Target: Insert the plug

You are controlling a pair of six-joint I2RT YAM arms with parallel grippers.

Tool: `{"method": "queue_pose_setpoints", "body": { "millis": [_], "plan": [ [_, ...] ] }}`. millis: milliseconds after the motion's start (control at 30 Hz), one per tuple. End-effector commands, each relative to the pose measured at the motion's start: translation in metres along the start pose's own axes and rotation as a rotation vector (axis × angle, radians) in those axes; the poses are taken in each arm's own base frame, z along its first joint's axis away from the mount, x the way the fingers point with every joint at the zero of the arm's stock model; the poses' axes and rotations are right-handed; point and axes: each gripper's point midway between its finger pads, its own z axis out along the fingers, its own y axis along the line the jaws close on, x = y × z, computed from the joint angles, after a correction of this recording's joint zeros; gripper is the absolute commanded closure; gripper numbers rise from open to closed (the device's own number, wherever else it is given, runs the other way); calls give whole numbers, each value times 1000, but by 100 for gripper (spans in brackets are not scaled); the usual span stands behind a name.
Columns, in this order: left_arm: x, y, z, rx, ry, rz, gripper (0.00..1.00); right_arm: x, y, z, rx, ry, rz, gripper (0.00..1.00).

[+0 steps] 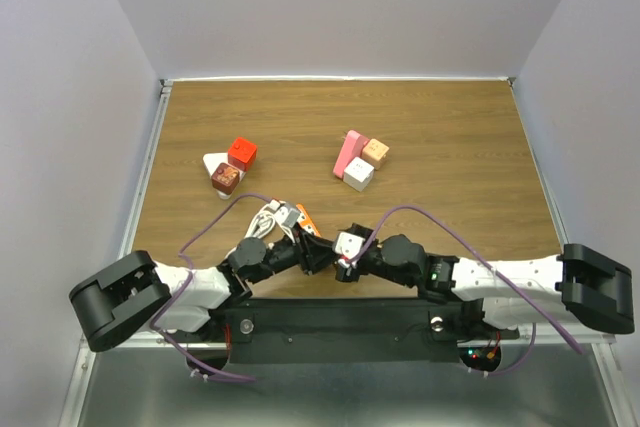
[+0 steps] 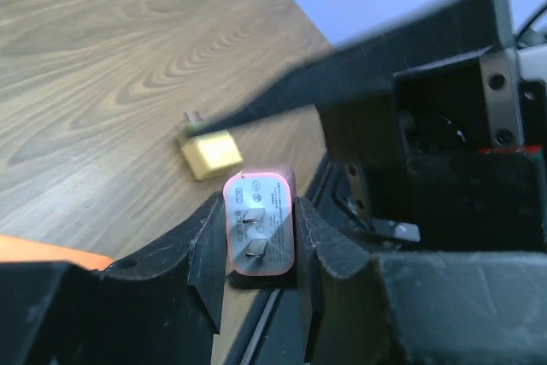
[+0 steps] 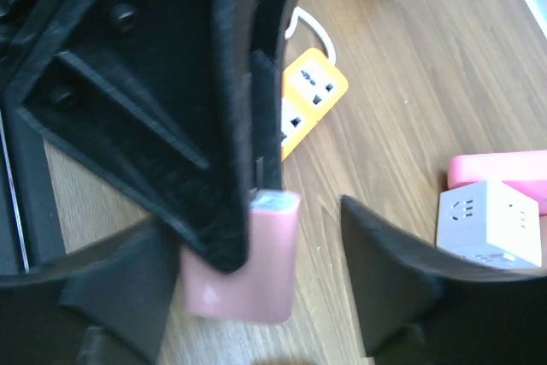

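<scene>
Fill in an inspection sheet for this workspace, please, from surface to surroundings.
Surface: wood-grain tabletop, flat.
Job's things: pink-and-white plug adapter held between the arms, prongs showing; orange power strip lying on the table, sockets up.
Clutter: red cube, brown cube and white wedge on the left; pink block, tan cube and white cube socket on the right; small yellow plug.
Grippers: left gripper shut on the plug adapter; right gripper open, one finger apart from it.
Cables: purple cables loop from both arms; white cord coiled by the strip.
Surroundings: plain pale walls on three sides.
</scene>
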Motion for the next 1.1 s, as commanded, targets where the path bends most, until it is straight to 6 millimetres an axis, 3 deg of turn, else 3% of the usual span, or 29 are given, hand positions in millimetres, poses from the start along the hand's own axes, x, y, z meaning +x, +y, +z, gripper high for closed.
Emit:
{"method": "queue_pose_setpoints", "body": {
  "millis": [0, 67, 100, 200, 433, 567, 700, 867, 967, 1067],
  "plan": [
    [-7, -21, -19, 120, -61, 73, 100, -29, -18, -5, 86, -106, 60, 19],
    [-24, -17, -19, 95, -124, 109, 100, -29, -20, -8, 97, -112, 84, 3],
    [-30, -8, -19, 57, -136, 119, 100, -31, -22, -11, 111, -127, 99, 0],
    [-54, -10, -26, 50, -211, 166, 100, -36, -27, -18, 130, -150, 123, 0],
    [-78, 9, -42, -71, -295, 203, 100, -42, -47, -28, 236, -174, 219, 0],
    [-97, 5, -56, -81, -389, 239, 100, -60, -57, -30, 250, -226, 307, 0],
    [-112, -3, -62, -68, -441, 275, 100, -93, -67, -29, 174, -322, 347, 0],
    [-114, -15, -59, -7, -432, 325, 100, -119, -73, -36, -29, -432, 365, 0],
    [-116, -26, -58, 48, -440, 363, 100, -134, -67, -44, -145, -488, 332, 0],
    [-115, -31, -56, 78, -433, 386, 100, -153, -44, -56, -322, -557, 282, 3]
  ]
}}
